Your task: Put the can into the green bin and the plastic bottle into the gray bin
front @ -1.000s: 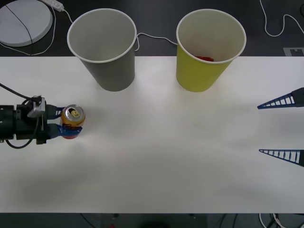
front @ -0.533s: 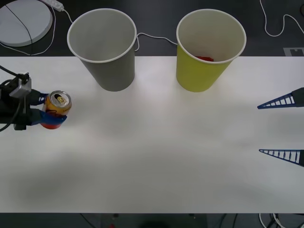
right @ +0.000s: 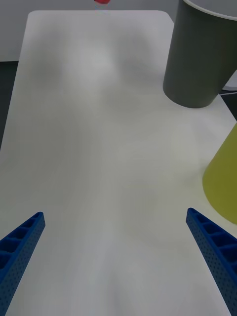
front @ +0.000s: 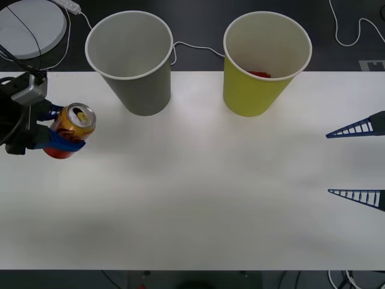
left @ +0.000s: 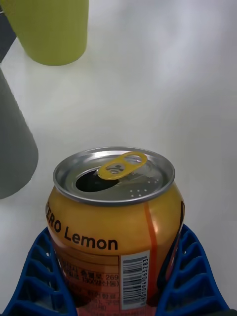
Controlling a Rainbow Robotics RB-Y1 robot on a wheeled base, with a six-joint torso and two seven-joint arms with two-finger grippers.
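My left gripper point(front: 62, 138) is shut on the can point(front: 71, 127), an orange-and-red can with an open pull-tab, held slightly tilted above the table's left end. In the left wrist view the can point(left: 114, 217) stands between the blue fingers point(left: 193, 276). The gray bin point(front: 129, 60) stands upright at the back, just right of the can; the green bin point(front: 266, 60) stands further right. My right gripper point(front: 358, 162) waits open at the table's right edge, and its wrist view shows the gray bin point(right: 198, 54) and green bin point(right: 224, 182). The plastic bottle is out of view.
Something red point(front: 260, 74) lies inside the green bin. A white round disc point(front: 30, 25) and cables point(front: 192, 48) lie on the dark surface behind the white table point(front: 198, 198). The bins stand about a bin's width apart.
The left gripper has carried the can leftwards and up off the table; the can now looks larger and leans slightly. The right arm has not moved.
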